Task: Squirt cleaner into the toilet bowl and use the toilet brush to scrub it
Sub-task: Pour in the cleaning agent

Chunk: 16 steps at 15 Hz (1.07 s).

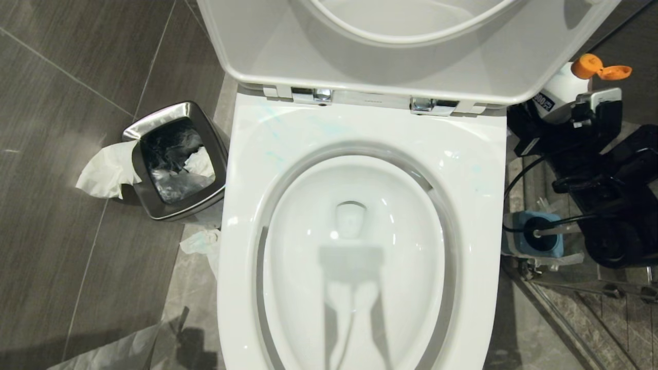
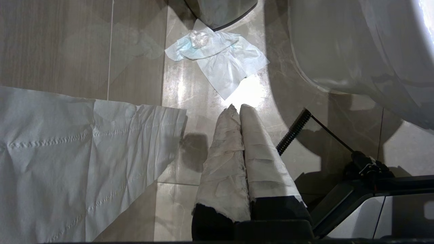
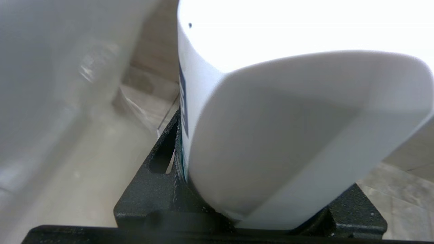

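The toilet bowl (image 1: 354,267) is open, its seat and lid (image 1: 411,56) raised, with water at the bottom. Faint teal streaks of cleaner (image 1: 272,134) mark the back left of the white rim. To the right of the toilet my right gripper (image 1: 591,114) is shut on a white bottle (image 1: 563,87) with an open orange flip cap (image 1: 599,68); in the right wrist view the bottle (image 3: 288,135) fills the space between the black fingers (image 3: 152,179). The toilet brush (image 1: 558,231) slants out of its blue-topped holder (image 1: 532,241) on the floor below. My left gripper (image 2: 237,107) hangs shut and empty above the floor.
A square steel waste bin (image 1: 175,159) with tissue hanging over its side stands left of the toilet. Crumpled tissue (image 2: 220,62) and a large paper sheet (image 2: 67,159) lie on the tiles. Black cables (image 1: 519,180) and my dark right arm crowd the right side.
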### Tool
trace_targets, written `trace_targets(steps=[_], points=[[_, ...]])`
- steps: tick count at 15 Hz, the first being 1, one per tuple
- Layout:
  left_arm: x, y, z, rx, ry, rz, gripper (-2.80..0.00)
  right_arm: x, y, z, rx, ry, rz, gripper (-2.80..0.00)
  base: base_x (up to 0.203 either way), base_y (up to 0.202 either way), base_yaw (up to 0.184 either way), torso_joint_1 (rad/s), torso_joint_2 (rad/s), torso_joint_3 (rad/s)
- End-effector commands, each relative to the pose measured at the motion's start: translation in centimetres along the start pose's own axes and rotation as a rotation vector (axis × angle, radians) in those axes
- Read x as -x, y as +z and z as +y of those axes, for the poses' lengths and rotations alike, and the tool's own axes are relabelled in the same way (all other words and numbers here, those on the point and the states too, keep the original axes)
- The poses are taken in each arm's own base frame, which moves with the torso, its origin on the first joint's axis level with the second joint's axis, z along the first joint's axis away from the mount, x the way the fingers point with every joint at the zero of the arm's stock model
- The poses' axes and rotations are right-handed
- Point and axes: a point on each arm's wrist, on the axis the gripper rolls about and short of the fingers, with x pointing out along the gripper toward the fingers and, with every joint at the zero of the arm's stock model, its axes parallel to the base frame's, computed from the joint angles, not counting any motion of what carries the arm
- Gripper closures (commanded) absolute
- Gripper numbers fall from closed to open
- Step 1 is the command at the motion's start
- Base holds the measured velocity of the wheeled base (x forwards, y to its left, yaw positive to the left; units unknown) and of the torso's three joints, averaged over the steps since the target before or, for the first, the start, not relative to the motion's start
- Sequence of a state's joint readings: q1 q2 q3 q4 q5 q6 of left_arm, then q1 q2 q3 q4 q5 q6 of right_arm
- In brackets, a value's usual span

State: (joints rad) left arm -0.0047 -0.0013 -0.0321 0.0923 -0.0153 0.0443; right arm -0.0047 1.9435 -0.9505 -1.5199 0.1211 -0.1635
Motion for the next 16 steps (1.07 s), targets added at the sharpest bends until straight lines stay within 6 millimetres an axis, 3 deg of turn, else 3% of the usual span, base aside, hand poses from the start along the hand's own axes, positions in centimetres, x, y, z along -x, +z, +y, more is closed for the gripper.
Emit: trace_targets(steps=[1, 9, 16], points=[[0.0, 0.0, 0.0, 0.000, 0.000, 0.002, 0.00, 1.1, 3.6, -0.5, 0.005, -0.013, -0.067, 0.00, 0.000, 0.000, 0.000, 0.000, 0.00, 0.000], [0.0, 0.0, 0.0, 0.003, 0.002, 0.002, 0.00, 5.3, 9.7, -1.1, -0.018, -0.071, -0.146, 0.00, 0.000, 0.000, 0.000, 0.000, 0.00, 0.000], [0.0, 0.1, 0.0, 0.039, 0.013, -0.014, 0.00, 6.4, 11.0, -1.5, -0.004, -0.090, -0.166, 0.00, 0.000, 0.000, 0.000, 0.002, 0.00, 0.115]])
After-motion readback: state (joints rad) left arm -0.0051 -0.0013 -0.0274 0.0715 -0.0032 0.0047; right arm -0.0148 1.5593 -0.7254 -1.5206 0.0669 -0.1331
